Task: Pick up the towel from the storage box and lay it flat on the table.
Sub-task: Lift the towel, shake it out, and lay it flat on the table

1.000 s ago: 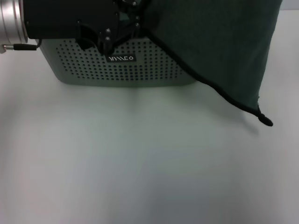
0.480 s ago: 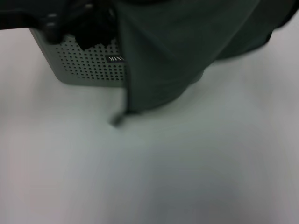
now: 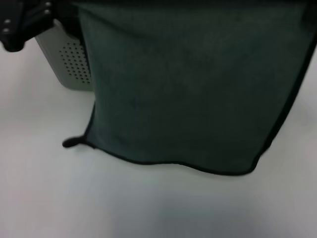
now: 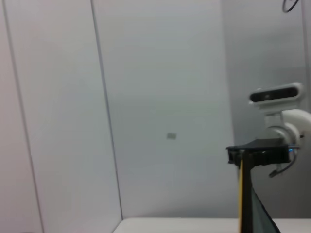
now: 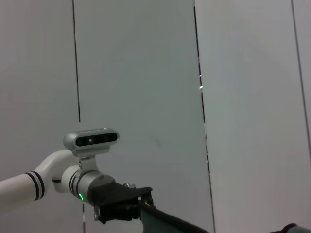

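The dark green towel hangs spread wide in the head view, its black-stitched lower edge just above the table. It hides most of the sage-green storage box; only the box's left end with its holes shows. My left gripper is at the top left, at the towel's upper corner. The right wrist view shows it shut on the towel's edge. The left wrist view shows my right gripper shut on the other corner, with the towel hanging edge-on and its yellow reverse showing.
A short black loop sticks out at the towel's lower left corner. White table lies in front of and to both sides of the box. Pale wall panels fill both wrist views.
The towel hung bunched toward the right and now hangs stretched wide in front of the box. My left gripper has moved left to the frame's corner, pulling its corner along.
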You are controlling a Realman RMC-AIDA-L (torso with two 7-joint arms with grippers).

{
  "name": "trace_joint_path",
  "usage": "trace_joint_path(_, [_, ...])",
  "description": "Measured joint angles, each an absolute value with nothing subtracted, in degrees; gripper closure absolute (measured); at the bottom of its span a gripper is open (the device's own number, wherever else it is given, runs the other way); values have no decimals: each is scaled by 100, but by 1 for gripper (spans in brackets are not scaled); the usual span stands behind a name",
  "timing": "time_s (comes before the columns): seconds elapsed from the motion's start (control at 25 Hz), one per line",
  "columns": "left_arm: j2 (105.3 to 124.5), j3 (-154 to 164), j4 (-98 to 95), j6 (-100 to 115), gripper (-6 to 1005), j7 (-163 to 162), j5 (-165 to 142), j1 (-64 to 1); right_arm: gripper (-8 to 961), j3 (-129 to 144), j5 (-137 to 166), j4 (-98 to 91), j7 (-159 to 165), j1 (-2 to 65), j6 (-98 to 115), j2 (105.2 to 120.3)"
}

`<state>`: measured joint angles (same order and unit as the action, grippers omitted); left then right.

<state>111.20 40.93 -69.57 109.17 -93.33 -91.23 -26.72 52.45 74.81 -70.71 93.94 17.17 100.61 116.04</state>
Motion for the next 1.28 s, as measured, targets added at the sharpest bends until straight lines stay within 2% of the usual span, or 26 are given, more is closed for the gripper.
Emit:
trace_joint_path(0.28, [11163,4111,-6568,10864,949,-9243,-9473,-3117,953,5268,7475,-6893,9082,1724,10257,11616])
trace_joint_path(0.44, [11171,4122,-6830,11238,941,-9545,-9416,-2876,953,5383,7467,-6967,9203,1368,10767,11613])
trace_joint_path(0.6, [11193,4445,-7251,11639,934,-9752,-9197,-2376,953,5282,7389,-7079,9509,1147,11504,11601])
trace_joint_path(0.64, [11175,4575,-7355,11663,932,-9810,-9082,-2255,953,5212,7310,-7139,9587,1098,11633,11601])
trace_joint_path(0.76, [10947,5302,-7868,11662,927,-10062,-8411,-1792,953,4958,7027,-7285,9815,1019,11904,11602])
trace_joint_path(0.84, [10883,5572,-8170,11656,923,-10269,-8245,-1654,953,4813,6971,-7288,9906,1013,11962,11600])
trace_joint_path(0.96, [11039,5618,-8209,11634,917,-10414,-8721,-1684,953,4996,7318,-7026,9850,1093,11753,11596])
trace_joint_path(1.16, [11530,5161,-6963,11124,908,-10019,-10797,-2316,954,6524,8299,-5930,9209,1392,10325,11605])
trace_joint_path(1.28, [11643,4935,-6038,10365,903,-9682,-11890,-2725,954,7102,8416,-5640,8829,1454,9475,11608])
